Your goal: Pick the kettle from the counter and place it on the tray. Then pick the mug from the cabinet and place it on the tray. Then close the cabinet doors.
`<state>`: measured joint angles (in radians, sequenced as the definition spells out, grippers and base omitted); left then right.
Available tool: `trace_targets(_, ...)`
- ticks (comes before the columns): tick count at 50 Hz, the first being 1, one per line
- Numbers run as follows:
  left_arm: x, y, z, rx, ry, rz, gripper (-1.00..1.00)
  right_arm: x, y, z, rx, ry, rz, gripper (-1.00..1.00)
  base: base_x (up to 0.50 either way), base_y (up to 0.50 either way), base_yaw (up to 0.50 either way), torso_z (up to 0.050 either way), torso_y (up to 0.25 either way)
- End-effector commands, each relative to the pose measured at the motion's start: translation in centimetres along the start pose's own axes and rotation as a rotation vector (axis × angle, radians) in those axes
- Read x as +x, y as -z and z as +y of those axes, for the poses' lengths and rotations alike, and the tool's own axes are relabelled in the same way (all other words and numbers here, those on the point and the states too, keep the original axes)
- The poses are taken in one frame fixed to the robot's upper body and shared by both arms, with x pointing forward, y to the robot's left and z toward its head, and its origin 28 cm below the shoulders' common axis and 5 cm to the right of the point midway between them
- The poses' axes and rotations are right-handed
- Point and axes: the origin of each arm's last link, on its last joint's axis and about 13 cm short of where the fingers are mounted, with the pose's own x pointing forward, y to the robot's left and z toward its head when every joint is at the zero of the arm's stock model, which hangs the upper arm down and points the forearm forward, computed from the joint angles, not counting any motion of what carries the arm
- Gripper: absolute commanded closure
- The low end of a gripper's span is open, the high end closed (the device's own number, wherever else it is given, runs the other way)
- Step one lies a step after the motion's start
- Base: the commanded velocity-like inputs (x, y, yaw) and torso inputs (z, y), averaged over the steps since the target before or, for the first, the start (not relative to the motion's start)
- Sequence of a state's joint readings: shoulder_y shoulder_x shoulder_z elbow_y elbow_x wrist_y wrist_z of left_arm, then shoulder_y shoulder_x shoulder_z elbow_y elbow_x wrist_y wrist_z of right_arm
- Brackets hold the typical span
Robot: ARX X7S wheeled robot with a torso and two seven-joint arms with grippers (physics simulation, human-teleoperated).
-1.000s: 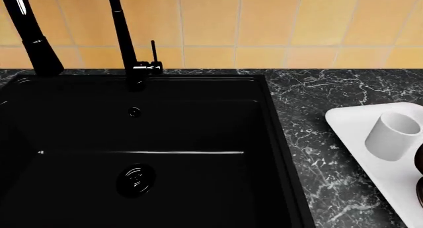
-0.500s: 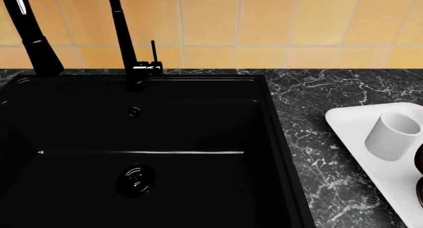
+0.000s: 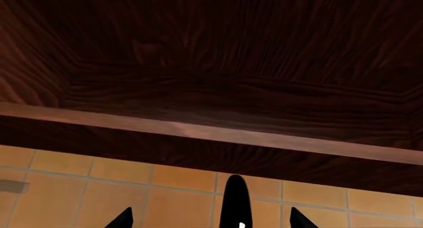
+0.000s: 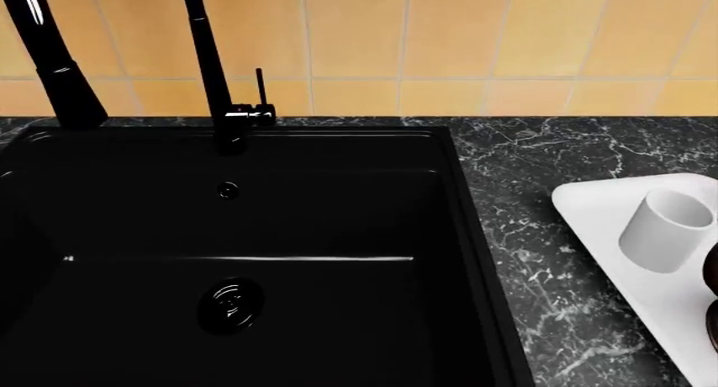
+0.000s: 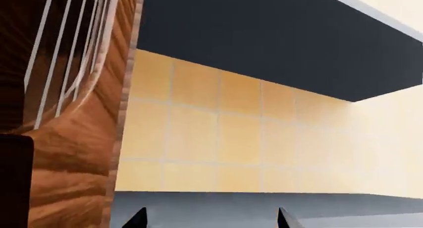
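The white mug (image 4: 667, 230) stands upright on the white tray (image 4: 611, 210), which lies on the black marble counter (image 4: 539, 160) at the right. A dark rounded shape (image 4: 711, 273) on the tray is cut off by the frame edge, so I cannot tell if it is the kettle. Neither gripper shows in the head view. My left gripper (image 3: 210, 220) is open and empty, pointing up at the dark wooden cabinet (image 3: 218, 64) and the tiled wall. My right gripper (image 5: 211, 219) is also open and empty, beside a brown wooden cabinet panel (image 5: 86, 153).
A large black sink basin (image 4: 224, 252) fills the left and middle of the head view, with a black faucet (image 4: 208, 59) and a spray hose (image 4: 50, 59) behind it. Orange tiles (image 4: 449, 42) back the counter. A dark overhang (image 5: 264, 39) hangs above the right gripper.
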<state>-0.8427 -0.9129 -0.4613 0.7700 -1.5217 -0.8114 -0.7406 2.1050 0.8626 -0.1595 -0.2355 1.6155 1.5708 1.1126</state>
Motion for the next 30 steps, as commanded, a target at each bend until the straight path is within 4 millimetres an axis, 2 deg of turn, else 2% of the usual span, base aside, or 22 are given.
trace_targets(1,-0.2,0.0,0.3,0.0,-0.008,-0.001,-1.0,-1.6,-6.3,2.5,0.072,-0.125,-0.255,-1.0,0.0,0.0,0.0,0.011,0.011)
trace_targets(21,-0.4,0.2,0.7,0.0,-0.017,-0.003,-1.0,-1.2,-7.2,5.4,0.07,-0.223,-0.256,-1.0,0.0,0.0,0.0,0.004,0.014)
trace_targets(30,-0.5,0.1,0.7,0.001,-0.015,-0.003,-1.0,-0.1,-6.2,6.9,0.086,-0.256,-0.22,-1.0,0.0,0.0,0.0,0.005,0.011)
